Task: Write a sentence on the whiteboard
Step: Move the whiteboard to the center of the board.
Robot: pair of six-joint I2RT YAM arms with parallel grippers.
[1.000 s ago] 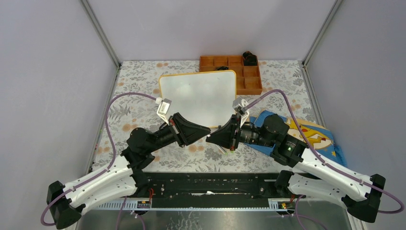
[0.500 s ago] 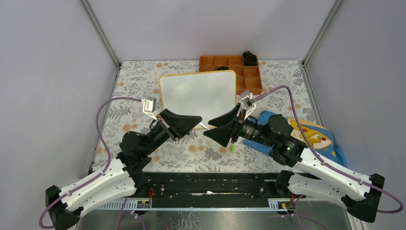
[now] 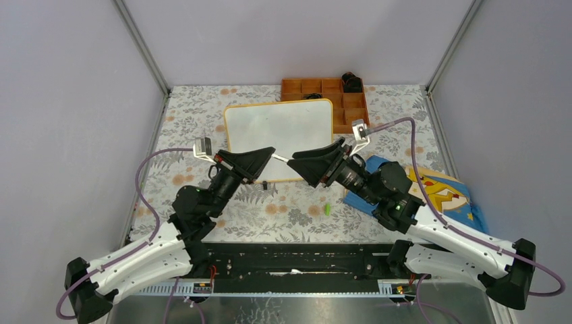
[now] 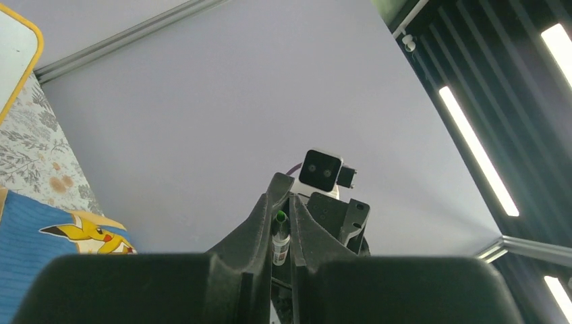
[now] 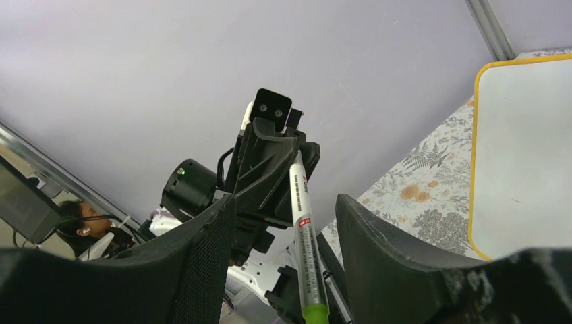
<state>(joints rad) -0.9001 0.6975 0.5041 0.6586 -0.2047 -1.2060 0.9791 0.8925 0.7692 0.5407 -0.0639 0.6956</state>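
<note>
Grippers, two: left gripper [image 3: 270,154], right gripper [image 3: 297,163]. Marker [image 5: 301,202], one. Whiteboard [image 3: 280,128], one. Tray [image 3: 290,84], one, at the table's [image 3: 202,108] far edge, with two black items [image 3: 351,82]. Cloth [image 3: 448,192], one, right edge. Green cap [image 3: 327,209], one.

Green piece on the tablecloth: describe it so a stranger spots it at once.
Start at the orange-framed whiteboard mid-table, then come toward the near edge. The small green piece lies alone on the floral tablecloth, left of the blue cartoon cloth; it is the only bright green speck there.
</note>
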